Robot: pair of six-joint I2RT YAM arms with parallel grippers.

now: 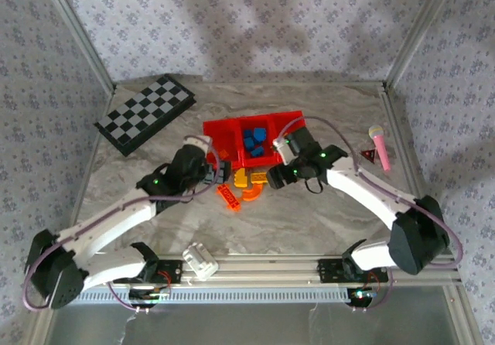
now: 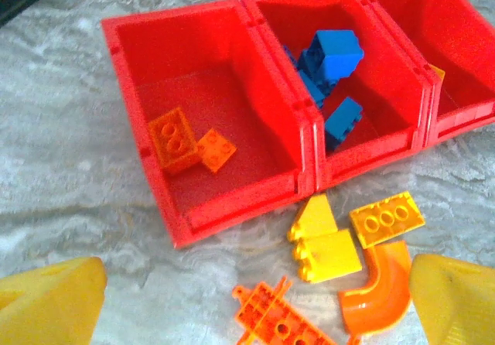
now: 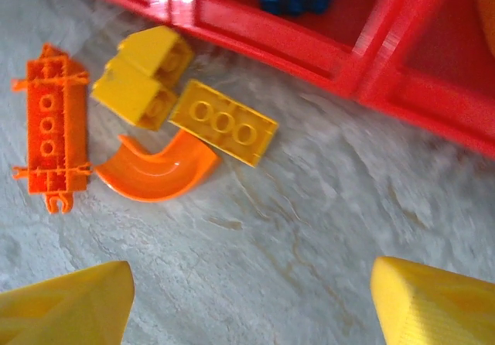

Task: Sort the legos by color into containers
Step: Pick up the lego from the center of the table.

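You are between picks: both tools are empty, and five legos lie on the marble table [image 1: 309,221] just in front of the red tray [image 2: 232,215]. Your left gripper [image 2: 255,302] has its fingers spread wide with nothing between them, hovering over the near edge of the loose pile. Your right gripper [image 3: 247,302] is spread too, with bare table between its fingers, near the same pile. The containers already read by colour: two orange bricks [image 2: 182,140] in the left compartment, blue bricks [image 2: 332,55] heaped in the middle one, and a sliver of yellow [image 2: 438,73] in the right one. Outside are the yellow sloped brick [image 2: 315,217], touching the yellow block [image 2: 329,256], plus the yellow plate [image 2: 387,219], the orange curved piece [image 2: 379,287] and the orange long plate [image 2: 282,322]. They lie close together, so I judge the next move calls for an outer piece. The orange long plate suits your left side. Lower the fingers astride it alone, and keep the arms from meeting over so small a pile.
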